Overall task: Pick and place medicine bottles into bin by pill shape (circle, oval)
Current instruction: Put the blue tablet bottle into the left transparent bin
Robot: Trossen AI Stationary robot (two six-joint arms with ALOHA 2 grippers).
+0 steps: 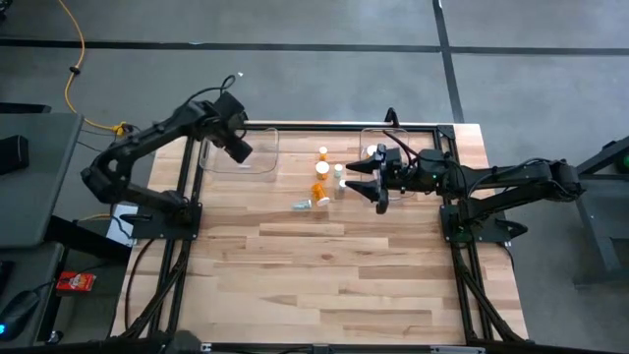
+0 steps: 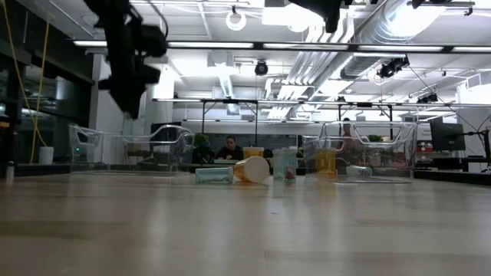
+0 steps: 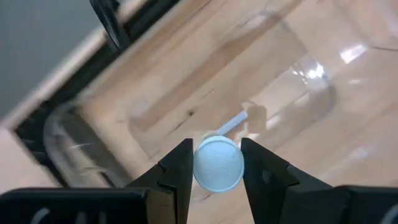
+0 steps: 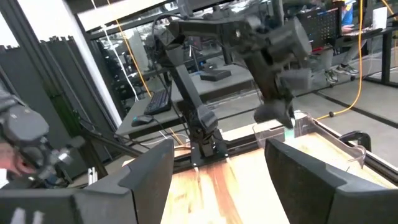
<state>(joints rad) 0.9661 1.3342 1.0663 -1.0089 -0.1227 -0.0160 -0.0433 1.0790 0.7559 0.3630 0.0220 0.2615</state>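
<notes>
My left gripper (image 1: pixel 239 149) hangs over the clear left bin (image 1: pixel 263 167), pointing steeply down and shut on a medicine bottle whose white round cap (image 3: pixel 217 163) faces the wrist camera. Its body is hidden under the cap. Several more medicine bottles are gathered at the far middle of the table. One orange one (image 1: pixel 319 192) and one pale one (image 1: pixel 303 205) lie on their sides, and others (image 1: pixel 322 152) stand upright. My right gripper (image 1: pixel 356 180) hovers level beside this group, open and with nothing in it, in front of the clear right bin (image 1: pixel 378 138). My left gripper pinches the bottle's white cap (image 3: pixel 198 167) between its two fingers, one on each side of the cap's rim. The fingers come from above, slanting steeply down. The bottle is lifted clear above the left bin's floor (image 3: pixel 186 106).
The two clear bins (image 2: pixel 130 149) (image 2: pixel 368 149) stand at the far side of the table, left and right of the bottle group (image 2: pixel 253 169). Bare wood fills the near half of the table (image 1: pixel 334 285). Black frame rails (image 1: pixel 187 246) run along both sides. People sit in the room beyond.
</notes>
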